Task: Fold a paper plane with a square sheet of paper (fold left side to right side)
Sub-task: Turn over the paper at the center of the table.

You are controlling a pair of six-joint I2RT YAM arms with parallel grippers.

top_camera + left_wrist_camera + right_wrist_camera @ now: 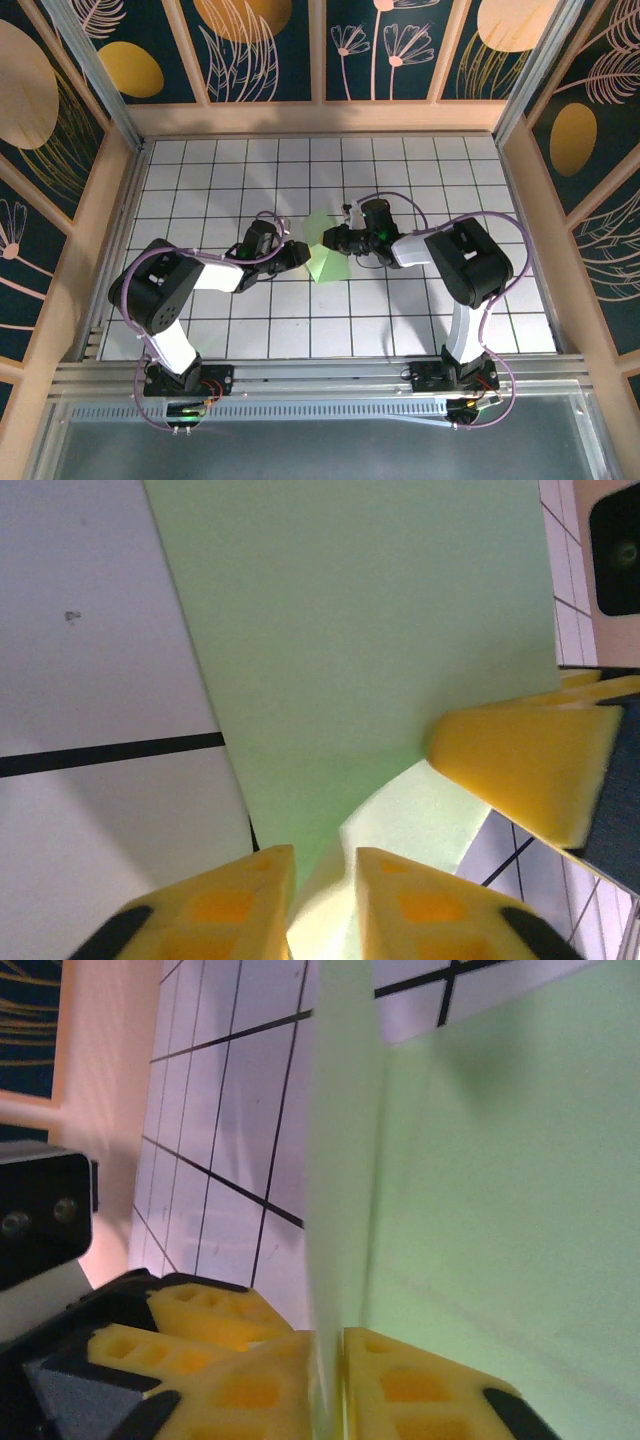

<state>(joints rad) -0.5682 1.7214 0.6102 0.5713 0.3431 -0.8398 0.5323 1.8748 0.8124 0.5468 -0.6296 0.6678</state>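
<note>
Left arm (175, 285) reaches from its base at the lower left across the white gridded table (200, 180) toward the centre. Left gripper (296, 253) lies low against the left edge of the sheet of paper (326, 262). In the left wrist view, left gripper (325, 858) shows its two yellow fingers (225, 905) narrowly parted, with a curled, raised flap of the pale green sheet of paper (350, 630) between them; the rest of that layer lies flat on the tiles.

The sheet sits at the table centre between both grippers, as a partly folded wedge.

Right gripper (338, 240) meets the sheet's upper right side. In the right wrist view, right gripper (330, 1338) is closed, its fingers pinching a thin upright edge of the paper. Right arm (465, 265) bends back to its base at the lower right.
</note>
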